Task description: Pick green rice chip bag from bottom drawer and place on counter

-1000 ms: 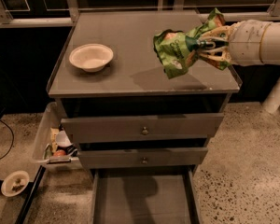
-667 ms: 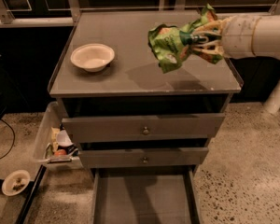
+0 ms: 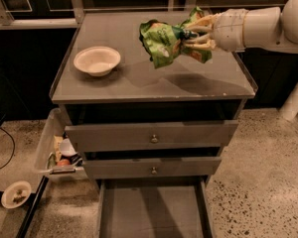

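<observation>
My gripper [image 3: 191, 33] comes in from the right and is shut on the green rice chip bag [image 3: 164, 42], a crumpled bright-green bag. It holds the bag in the air above the middle right of the counter [image 3: 139, 81], and the bag's shadow falls on the grey top below it. The bottom drawer [image 3: 151, 209] stands pulled open at the foot of the cabinet, with only its flat grey floor showing.
A white bowl [image 3: 97, 60] sits on the left of the counter. Two knobbed grey drawers [image 3: 151, 138] are partly open below the top. A clear bin [image 3: 57, 152] of odds and ends hangs at the cabinet's left, and a small dish [image 3: 16, 194] lies on the floor.
My gripper has carried the bag leftward and a little farther back over the counter. The bowl and the drawers have not moved.
</observation>
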Robot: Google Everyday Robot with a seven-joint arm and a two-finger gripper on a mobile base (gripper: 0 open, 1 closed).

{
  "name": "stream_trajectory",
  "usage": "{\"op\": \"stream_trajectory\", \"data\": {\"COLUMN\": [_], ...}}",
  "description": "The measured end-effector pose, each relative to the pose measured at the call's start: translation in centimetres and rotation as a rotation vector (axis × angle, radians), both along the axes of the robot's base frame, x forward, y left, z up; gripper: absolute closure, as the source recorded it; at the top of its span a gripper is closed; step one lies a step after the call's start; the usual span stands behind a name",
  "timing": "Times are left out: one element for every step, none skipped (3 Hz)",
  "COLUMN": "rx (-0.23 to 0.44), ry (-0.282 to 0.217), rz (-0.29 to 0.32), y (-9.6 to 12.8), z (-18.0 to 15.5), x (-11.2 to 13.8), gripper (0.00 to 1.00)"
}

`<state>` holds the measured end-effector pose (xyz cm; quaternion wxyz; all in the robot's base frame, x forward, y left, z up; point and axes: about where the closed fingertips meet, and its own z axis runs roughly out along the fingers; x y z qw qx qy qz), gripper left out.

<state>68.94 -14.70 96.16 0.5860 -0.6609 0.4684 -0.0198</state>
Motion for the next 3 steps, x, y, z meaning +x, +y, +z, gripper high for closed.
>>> {"op": "stream_trajectory", "data": {"rx": [0.004,-0.023,-0.046], "ry": [0.072,0.13,0.172], "rz": [0.013,-0.018,-0.088], "y": [0.8,0.4,-1.4], "z": [-1.3,-2.7,-4.2], "x": [1.1,2.3,3.9], "gripper": [1.0,1.0,1.0]}}
